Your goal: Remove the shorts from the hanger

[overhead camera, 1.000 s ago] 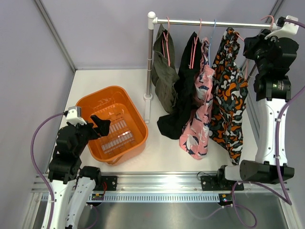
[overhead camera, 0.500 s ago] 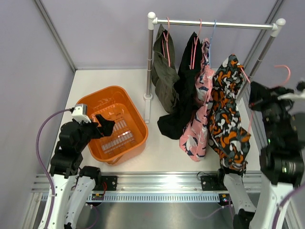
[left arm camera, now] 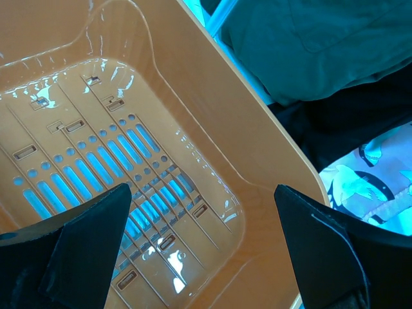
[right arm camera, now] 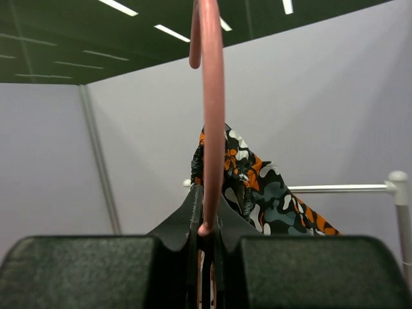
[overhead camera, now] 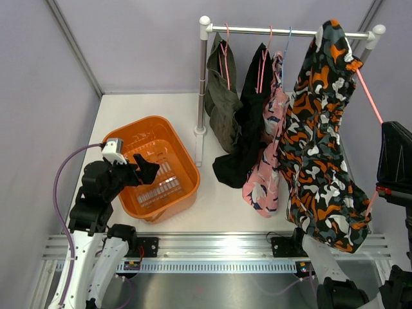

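Observation:
The camouflage shorts (overhead camera: 318,141) hang from a pink hanger (overhead camera: 368,95), off the rail and raised high near the top camera. My right gripper (right arm camera: 206,209) is shut on the hanger's hook (right arm camera: 211,116), with the shorts (right arm camera: 264,183) behind it. The right wrist (overhead camera: 395,159) shows at the right edge of the top view. The olive shorts (overhead camera: 222,96), black shorts (overhead camera: 248,132) and pink shorts (overhead camera: 269,154) hang on the rail (overhead camera: 302,31). My left gripper (overhead camera: 140,171) is open and empty over the orange basket (overhead camera: 187,168); its jaws stand wide apart in the left wrist view (left arm camera: 203,199).
The basket's slotted bottom (left arm camera: 96,161) holds nothing. The rail's white post (overhead camera: 201,77) stands just right of the basket. The olive shorts (left arm camera: 322,45), black shorts (left arm camera: 360,122) and pink shorts (left arm camera: 373,187) lie beyond the basket's rim. Grey walls close in the left and back.
My right arm took the hanger with the camouflage shorts off the rail and lifted it up and toward the near right. My left gripper shifted slightly right over the basket.

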Tool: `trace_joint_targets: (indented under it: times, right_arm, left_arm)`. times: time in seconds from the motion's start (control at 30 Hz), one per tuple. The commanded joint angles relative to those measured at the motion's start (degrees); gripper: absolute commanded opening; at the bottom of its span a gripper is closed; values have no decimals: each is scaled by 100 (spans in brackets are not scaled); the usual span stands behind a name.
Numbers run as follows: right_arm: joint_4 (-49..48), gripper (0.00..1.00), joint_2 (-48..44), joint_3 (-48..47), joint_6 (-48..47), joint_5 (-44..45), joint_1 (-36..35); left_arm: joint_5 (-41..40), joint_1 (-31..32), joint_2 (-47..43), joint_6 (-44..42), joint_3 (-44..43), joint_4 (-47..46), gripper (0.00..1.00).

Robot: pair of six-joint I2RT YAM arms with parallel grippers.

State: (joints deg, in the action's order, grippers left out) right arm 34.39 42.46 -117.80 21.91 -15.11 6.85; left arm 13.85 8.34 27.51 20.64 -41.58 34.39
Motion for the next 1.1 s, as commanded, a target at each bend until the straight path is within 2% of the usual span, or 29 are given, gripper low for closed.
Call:
trace_joint_targets:
  times: [0.0, 0.07, 0.17, 0.27, 0.33, 0.37, 0.43, 0.47, 0.67, 0.77, 0.8, 0.9, 0.93, 1.0, 1.03, 1.07]
  right_arm:
    - [-249, 0, 771, -1142, 594, -947, -17]
    - [-170, 0, 1368, -2284, 884, -1247, -17]
    - [-222, 0, 2063, -3194, 1350, -1696, -17]
    - [-668, 0, 2127, -2917, 1807, -2126, -17]
    - [-1186, 0, 1795, -1752, 2296, -2670, -17]
    - [-1824, 0, 1662, -763, 2483, -2864, -17]
    - [-2216, 0, 1320, 77, 2747, -3356, -17]
    - [-2331, 0, 1213, 786, 2705, -3471, -17]
    - [-2244, 0, 791, 2661, 2274, -4148, -157]
    - [-1534, 0, 668, 3025, 1520, -3869, -534]
    - [-1384, 0, 633, 3122, 1161, -3528, -971]
    - [-1101, 0, 641, 3482, 807, -2851, -1571]
    - [-1049, 0, 693, 3579, 632, -2683, -1973]
    - [-891, 0, 790, 3676, 298, -1974, -2406]
    - [-829, 0, 886, 3720, 218, -1682, -2913]
    - [-785, 0, 957, 3764, 147, -1427, -3179]
  left_arm:
    - [303, 27, 53, -122, -96, -240, 99]
    - [329, 36, 71, -122, -96, -257, 99]
    - [356, 36, 62, -139, -96, -275, 99]
    - [382, 36, -25, -131, -113, -275, 99]
    - [373, 36, -78, -140, -174, -293, 99]
    - [356, 36, -96, -140, -218, -275, 99]
    - [364, 36, -96, -113, -359, -266, 99]
    - [382, 36, -88, -78, -507, -284, 99]
    - [907, 36, 395, 97, -1271, -468, 99]
    - [1189, 54, 659, 229, -1545, -644, 99]
    - [1173, 71, 720, 238, -1615, -636, 99]
    - [980, 264, 1037, 256, -1905, -539, 99]
    - [910, 360, 1116, 265, -1967, -547, 98]
    - [447, 887, 1362, 300, -2108, -539, 98]
    - [156, 1167, 1441, 291, -2230, -556, 98]
    - [-482, 1779, 1607, 282, -2301, -548, 98]
